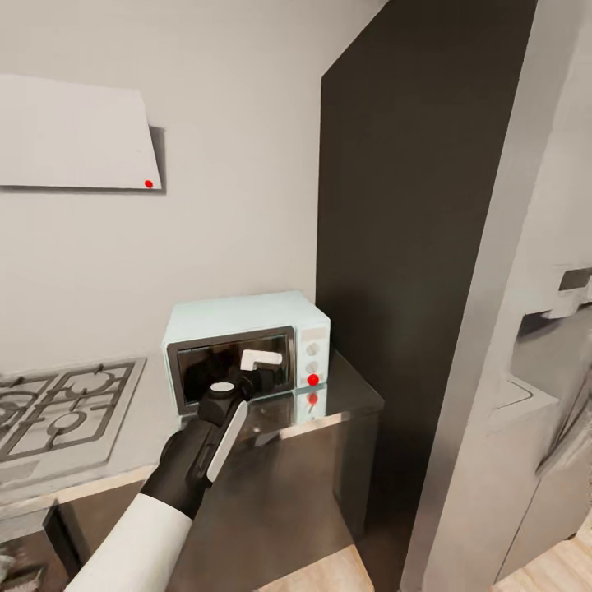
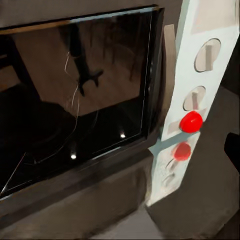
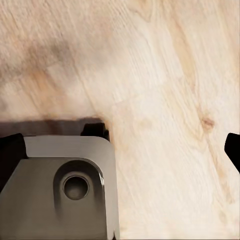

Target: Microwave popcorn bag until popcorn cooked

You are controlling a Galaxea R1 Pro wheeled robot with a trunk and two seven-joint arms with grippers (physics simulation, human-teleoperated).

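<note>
The pale mint-blue microwave (image 1: pixel 247 316) stands on the glossy countertop (image 1: pixel 349 396) with its black glass door shut. My left gripper (image 1: pixel 256 367) hangs right in front of that door, open, with nothing between its fingers. In the left wrist view the microwave (image 2: pixel 200 90) is very near: dark glass, two dials and the red button (image 2: pixel 191 121), and one dark fingertip (image 2: pixel 233 146) at the picture's edge. My right gripper (image 3: pixel 120 150) is open and empty over wooden floor. The popcorn bag is out of view.
A grey gas hob (image 1: pixel 57 411) lies left of the microwave. A tall dark panel (image 1: pixel 395 247) rises close on its right, with a grey fridge (image 1: pixel 534 386) beyond. A white hood (image 1: pixel 74 140) hangs on the wall. A grey part of my base (image 3: pixel 65 185) sits below the right gripper.
</note>
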